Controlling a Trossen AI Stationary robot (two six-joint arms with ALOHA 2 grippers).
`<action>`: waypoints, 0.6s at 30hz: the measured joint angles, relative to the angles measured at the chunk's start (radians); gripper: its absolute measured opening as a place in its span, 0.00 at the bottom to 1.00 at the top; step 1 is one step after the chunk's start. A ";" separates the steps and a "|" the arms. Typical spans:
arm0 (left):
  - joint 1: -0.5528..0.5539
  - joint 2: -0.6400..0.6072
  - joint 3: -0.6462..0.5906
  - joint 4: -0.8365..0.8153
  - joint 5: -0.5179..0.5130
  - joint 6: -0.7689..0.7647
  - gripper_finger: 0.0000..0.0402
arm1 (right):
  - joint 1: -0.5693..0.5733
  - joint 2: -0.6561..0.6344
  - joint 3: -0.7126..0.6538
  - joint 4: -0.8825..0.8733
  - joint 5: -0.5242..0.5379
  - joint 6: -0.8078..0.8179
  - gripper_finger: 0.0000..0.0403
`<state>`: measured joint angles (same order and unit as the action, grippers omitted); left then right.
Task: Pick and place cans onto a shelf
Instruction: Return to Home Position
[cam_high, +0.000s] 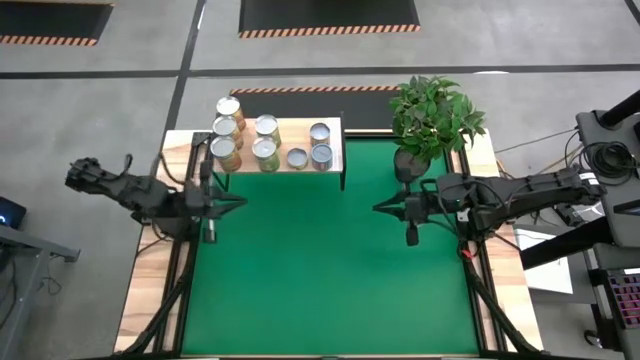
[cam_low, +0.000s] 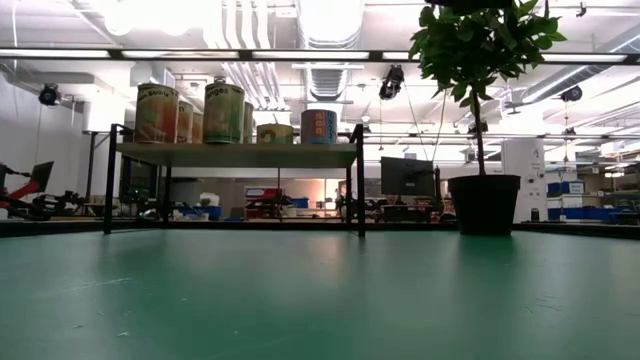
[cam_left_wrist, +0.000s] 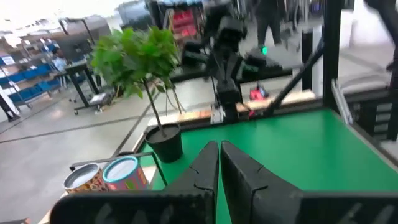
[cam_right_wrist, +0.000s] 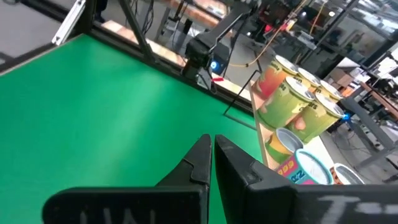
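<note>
cans (cam_high: 265, 153): eight counted from above, all upright on the shelf (cam_high: 293, 128). grouping: three in a line at the shelf end nearest the left arm, two beside them, three smaller ones toward the other end, one of those set apart near the front edge. low view: taller tins with orange and green labels at one end, shorter ones mid-shelf.

left gripper (cam_high: 238, 202): fingers clenched to a point, empty; its wrist view shows only a thin slit between the tips. it is over the green mat (cam_high: 320, 270) near its own side of the table and points across at the other arm. the shelf sits just off to the far side of this gripper, close but apart, with the nearest cans just beyond its tip.

right gripper (cam_high: 382, 207): likewise pinched closed and empty. it points back at the left one, the two tips well apart with bare mat between. shelf and cans lie ahead of it and off toward the far side, well clear. potted plant (cam_high: 432, 112) stands just beyond this gripper's wrist, at the far table corner.
</note>
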<state>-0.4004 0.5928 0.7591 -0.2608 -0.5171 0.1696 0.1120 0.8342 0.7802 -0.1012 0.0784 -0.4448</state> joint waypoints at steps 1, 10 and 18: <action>0.000 -0.035 -0.022 0.014 0.000 -0.001 0.00 | -0.001 -0.014 -0.015 0.010 -0.001 0.006 0.02; 0.000 -0.305 -0.213 0.090 0.001 -0.002 0.00 | -0.019 -0.155 -0.177 0.069 -0.002 0.114 0.02; 0.000 -0.465 -0.335 0.122 0.002 -0.019 0.00 | -0.021 -0.319 -0.344 0.137 0.001 0.131 0.02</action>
<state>-0.4004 0.1276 0.4243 -0.1384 -0.5156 0.1508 0.0910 0.5153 0.4363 0.0356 0.0792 -0.3134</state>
